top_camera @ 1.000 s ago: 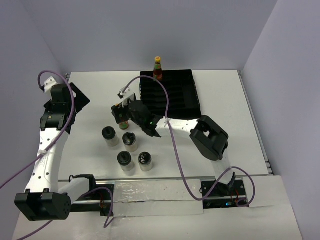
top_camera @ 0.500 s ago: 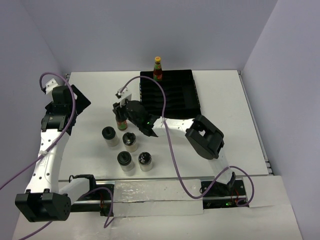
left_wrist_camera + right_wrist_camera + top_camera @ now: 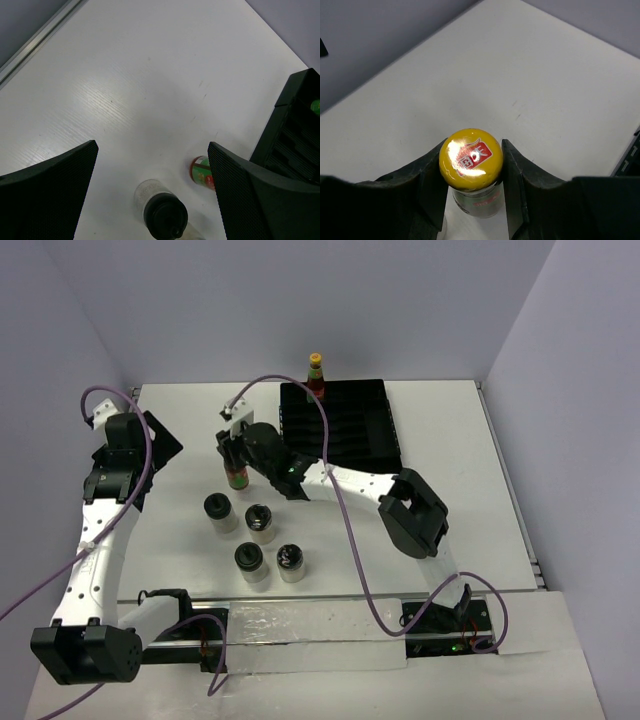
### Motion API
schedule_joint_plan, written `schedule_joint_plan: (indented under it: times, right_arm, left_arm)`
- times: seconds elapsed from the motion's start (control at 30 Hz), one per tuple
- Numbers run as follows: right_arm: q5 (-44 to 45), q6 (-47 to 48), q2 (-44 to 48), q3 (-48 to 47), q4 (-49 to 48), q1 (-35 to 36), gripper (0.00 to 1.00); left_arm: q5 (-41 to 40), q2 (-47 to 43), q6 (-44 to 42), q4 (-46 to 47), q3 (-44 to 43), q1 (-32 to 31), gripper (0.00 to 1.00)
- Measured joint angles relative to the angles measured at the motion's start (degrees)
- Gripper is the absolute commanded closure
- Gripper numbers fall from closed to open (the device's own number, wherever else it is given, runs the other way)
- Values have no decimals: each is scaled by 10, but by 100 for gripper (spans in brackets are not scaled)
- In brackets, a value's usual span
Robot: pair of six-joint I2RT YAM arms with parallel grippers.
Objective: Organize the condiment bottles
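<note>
- Top view: over the last second the right gripper [image 3: 236, 452] has closed on its sauce bottle [image 3: 238, 476] and moved it away from the four black-lidded jars [image 3: 261, 521]. It is now near the left side of the black tray [image 3: 360, 430], apart from it. The second sauce bottle [image 3: 316, 375] stands at the tray's far left corner
- Left wrist view: the left gripper [image 3: 152, 146] is spread wide with nothing between its fingers, hanging over bare table. The held bottle's base shows beyond it, but I cannot tell whether it touches the table
- Right wrist view: the right fingers are clenched on either side of the yellow cap [image 3: 470, 159], which sits centred between them
- Judgement: the bottle is firmly in hand, probably bound for the tray beside its twin. The jars look untouched, so most of the sorting remains
</note>
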State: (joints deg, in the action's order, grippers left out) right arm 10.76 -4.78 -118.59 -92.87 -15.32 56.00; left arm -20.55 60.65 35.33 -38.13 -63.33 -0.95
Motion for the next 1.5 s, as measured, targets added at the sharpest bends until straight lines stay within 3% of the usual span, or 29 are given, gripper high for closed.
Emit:
schedule_joint_plan:
  times: [0.4,0.63,0.83,1.07,1.5]
  right_arm:
    - [36,17,56,-68,49,-76,91]
    - [101,28,123,15,11,-173,91]
    - [154,64,123,45,-30,-252,91]
    - [176,87,72,21,-106,-305,91]
    - [159,73,-108,-153,-91,-337,91]
  left_arm:
    - [3,-10,-1,12,10,0,1]
    - [9,-10,-6,19,12,0,1]
    - [14,-2,-7,28,12,0,1]
    - [16,18,-13,40,12,0,1]
    - [15,60,-17,54,12,0,1]
